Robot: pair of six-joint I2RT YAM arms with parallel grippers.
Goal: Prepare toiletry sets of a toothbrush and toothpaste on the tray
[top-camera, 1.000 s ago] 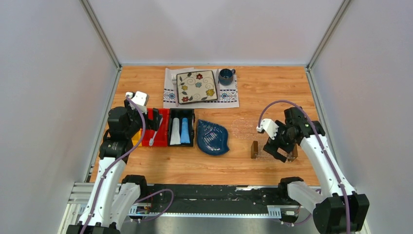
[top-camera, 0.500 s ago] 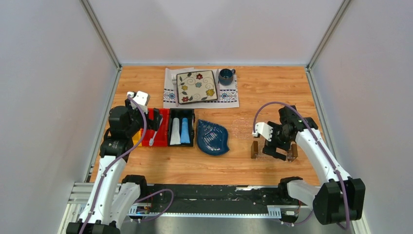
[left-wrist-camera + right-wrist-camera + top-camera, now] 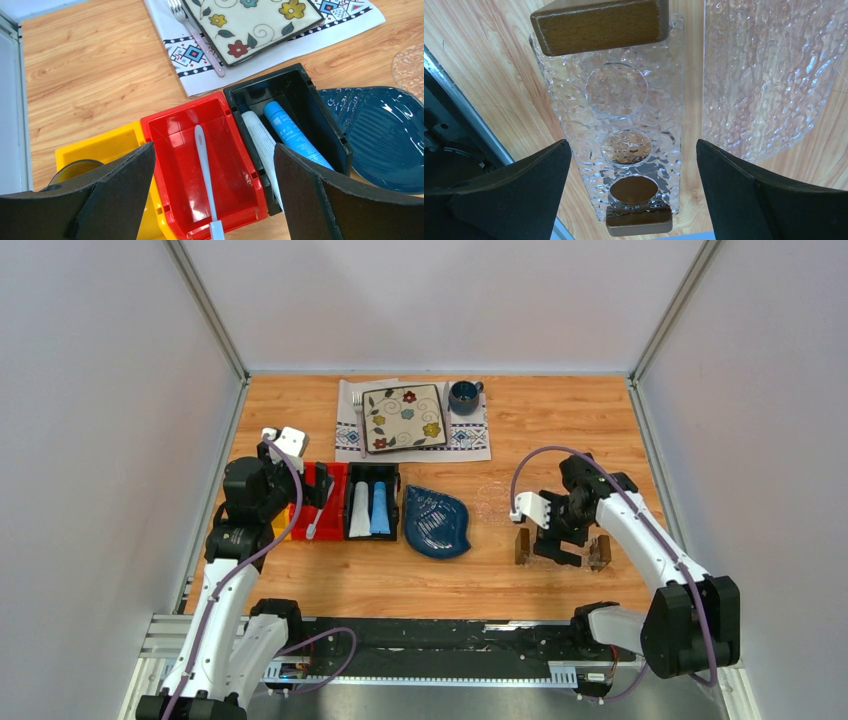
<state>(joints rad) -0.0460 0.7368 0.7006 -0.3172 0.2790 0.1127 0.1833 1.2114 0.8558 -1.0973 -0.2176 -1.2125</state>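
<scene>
Clear tray point(image 3: 574, 115): right gripper point(image 3: 633, 150), jaws spread, is sliding leftward over it, fingers flanking both long edges; left gripper point(image 3: 212, 165), spread, is hovering over toothbrush point(image 3: 202, 150).

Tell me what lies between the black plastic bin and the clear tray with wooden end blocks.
Top view: a dark blue leaf-shaped dish sits beside the black plastic bin; wooden tabletop follows up to the clear tray.

A plate point(image 3: 404, 417), fork point(image 3: 358, 420) and mug point(image 3: 463, 396) sit on a placemat point(image 3: 470, 440) at the counter's point(image 3: 560, 420) far side. Nearer, a yellow bin point(image 3: 100, 145), red bin point(image 3: 175, 120) and black bin point(image 3: 300, 87) stand in a row, with a leaf dish point(image 3: 437, 522) just beside.
</scene>
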